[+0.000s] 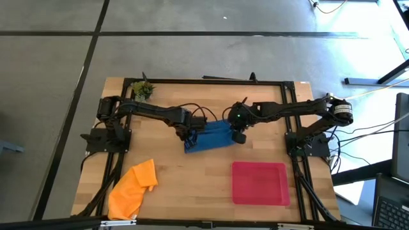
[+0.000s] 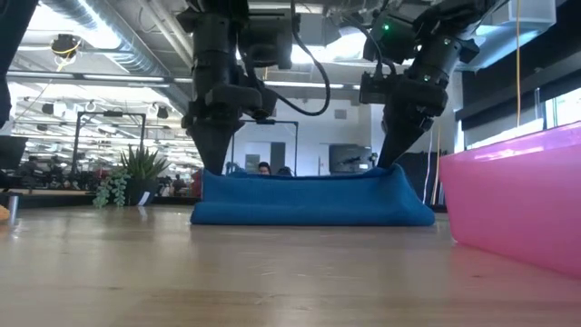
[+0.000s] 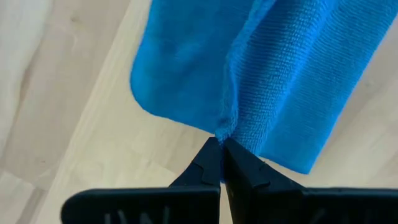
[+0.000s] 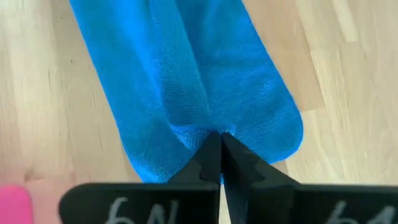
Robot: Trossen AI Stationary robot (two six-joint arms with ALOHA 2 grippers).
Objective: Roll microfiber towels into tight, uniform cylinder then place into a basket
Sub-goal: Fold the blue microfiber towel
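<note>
Blue towel [image 1: 209,137] mid-bench [image 1: 192,185] — left pincer [image 3: 221,142] pinches its left end, right pincer [image 4: 220,138] its right end, both clamped on cloth. Orange towel [image 1: 133,187] lies crumpled near front-left; red tray [image 1: 259,183] front-right.

You have one towel [image 1: 208,137] mid-table between both grippers — the basket [image 1: 259,183] front right, the other towel [image 1: 133,188] front left.

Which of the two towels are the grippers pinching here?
The blue towel at mid-table: the left gripper and right gripper each pinch one end. The orange towel lies crumpled and untouched near the table's front left corner.
</note>
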